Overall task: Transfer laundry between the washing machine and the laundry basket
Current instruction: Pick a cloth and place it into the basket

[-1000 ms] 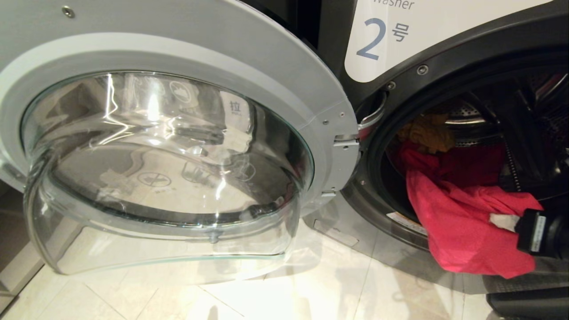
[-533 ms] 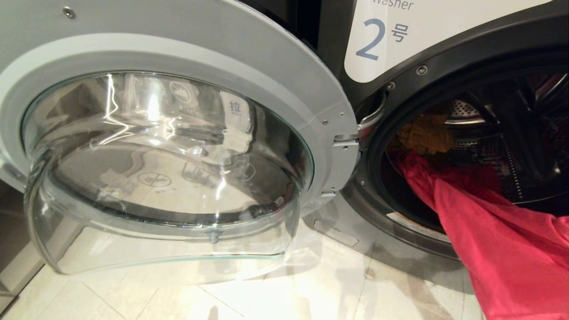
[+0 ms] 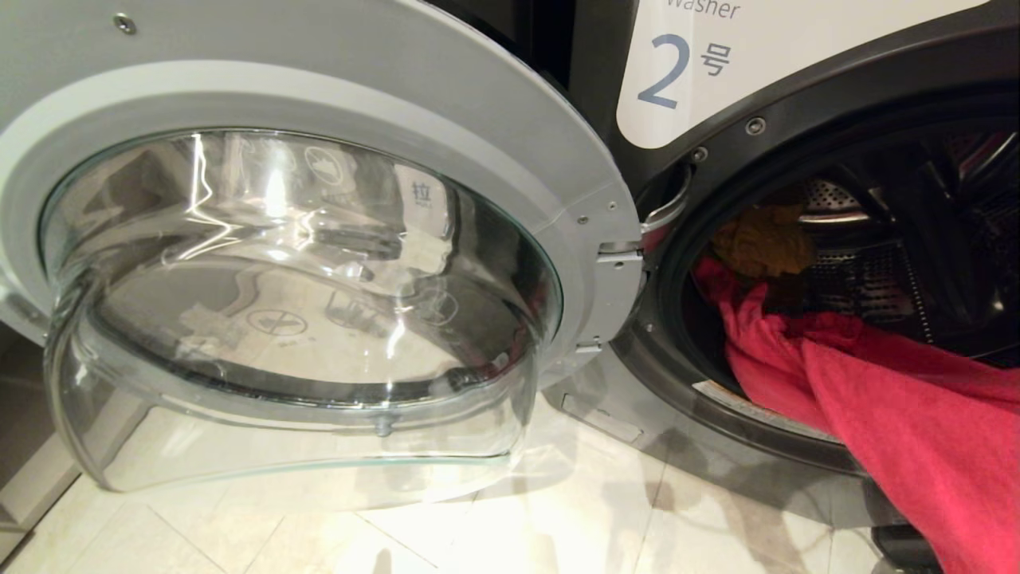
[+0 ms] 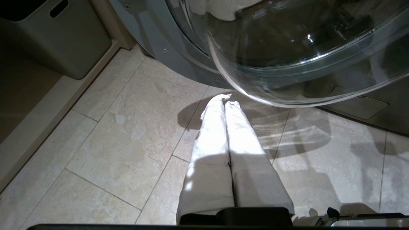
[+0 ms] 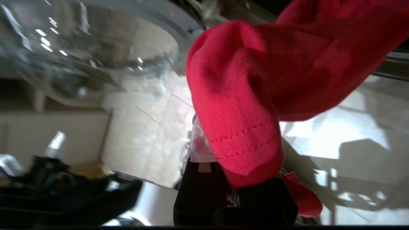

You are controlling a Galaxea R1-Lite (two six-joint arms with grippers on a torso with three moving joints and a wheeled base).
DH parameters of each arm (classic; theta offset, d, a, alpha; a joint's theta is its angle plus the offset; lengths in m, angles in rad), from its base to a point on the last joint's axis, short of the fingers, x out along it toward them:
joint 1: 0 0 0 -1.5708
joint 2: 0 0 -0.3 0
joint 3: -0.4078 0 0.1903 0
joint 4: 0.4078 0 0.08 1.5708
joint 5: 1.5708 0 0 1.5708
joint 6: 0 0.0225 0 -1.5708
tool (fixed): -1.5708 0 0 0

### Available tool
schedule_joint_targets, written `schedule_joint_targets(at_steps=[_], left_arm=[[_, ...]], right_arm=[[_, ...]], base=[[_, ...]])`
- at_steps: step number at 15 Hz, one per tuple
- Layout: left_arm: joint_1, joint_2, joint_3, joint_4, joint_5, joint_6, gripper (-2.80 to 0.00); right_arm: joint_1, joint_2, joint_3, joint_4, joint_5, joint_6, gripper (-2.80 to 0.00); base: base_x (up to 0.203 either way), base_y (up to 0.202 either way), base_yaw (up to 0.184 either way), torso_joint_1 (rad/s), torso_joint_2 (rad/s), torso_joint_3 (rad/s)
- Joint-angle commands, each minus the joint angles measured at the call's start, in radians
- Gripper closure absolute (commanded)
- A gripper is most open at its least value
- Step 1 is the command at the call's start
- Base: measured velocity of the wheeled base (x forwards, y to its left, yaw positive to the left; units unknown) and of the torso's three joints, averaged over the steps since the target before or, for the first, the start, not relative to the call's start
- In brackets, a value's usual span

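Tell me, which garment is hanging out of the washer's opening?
The bright pink-red garment, draped over the drum's lip. The orange-yellow one sits fully inside.

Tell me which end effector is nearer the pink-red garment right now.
Right. The right end effector is shut on the pink-red garment, which trails out of the washing machine. The left end effector hangs shut above the floor below the open door, holding nothing.

Laundromat: numbered washing machine (image 3: 797,119), tiled floor (image 3: 478,526).

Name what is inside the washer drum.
An orange garment at the back and part of the red garment, which trails out over the rim. Anything beneath them is hidden.
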Motion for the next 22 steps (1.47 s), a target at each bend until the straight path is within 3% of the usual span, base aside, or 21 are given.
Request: schedule_joint_targets(at_steps=[1,3,6,10,14,19,22], left_arm=[[0.0,0.001,0.04,-0.001,0.0,0.001,0.0],[0.0,0.0,0.04,-0.001,0.0,0.001,0.0],[0.0,0.001,0.04,-0.001,0.0,0.001,0.0],[0.0,0.001,0.04,-0.001,0.0,0.002,0.0],[0.0,0.001,0.04,-0.002,-0.005,0.008,0.0],[0.0,0.001,0.04,-0.002,-0.005,0.008,0.0],[0.0,0.001,0.04,-0.002,-0.005,0.008,0.0]], right_arm=[[0.001,0.068,-0.178,0.035,0.004,0.102,0.0],[0.0,0.14,-0.36,0.088,0.011,0.2,0.0],[-0.01,0.245,-0.531,0.201,0.006,0.254,0.0],[-0.014,0.234,-0.516,0.203,-0.025,0.066,0.0],[-0.016,0.218,-0.515,0.18,-0.028,-0.021,0.0],[-0.014,0.202,-0.502,0.17,-0.017,-0.023,0.0],[-0.015,0.172,-0.488,0.172,0.033,-0.025,0.0]], base=[[0.0,0.0,0.0,0.0,0.0,0.0],[0.0,0.0,0.0,0.0,0.0,0.0],[0.0,0.0,0.0,0.0,0.0,0.0],[0.0,0.0,0.0,0.0,0.0,0.0],[0.0,0.0,0.0,0.0,0.0,0.0],[0.0,0.0,0.0,0.0,0.0,0.0],[-0.002,0.007,-0.112,0.001,0.0,0.003]])
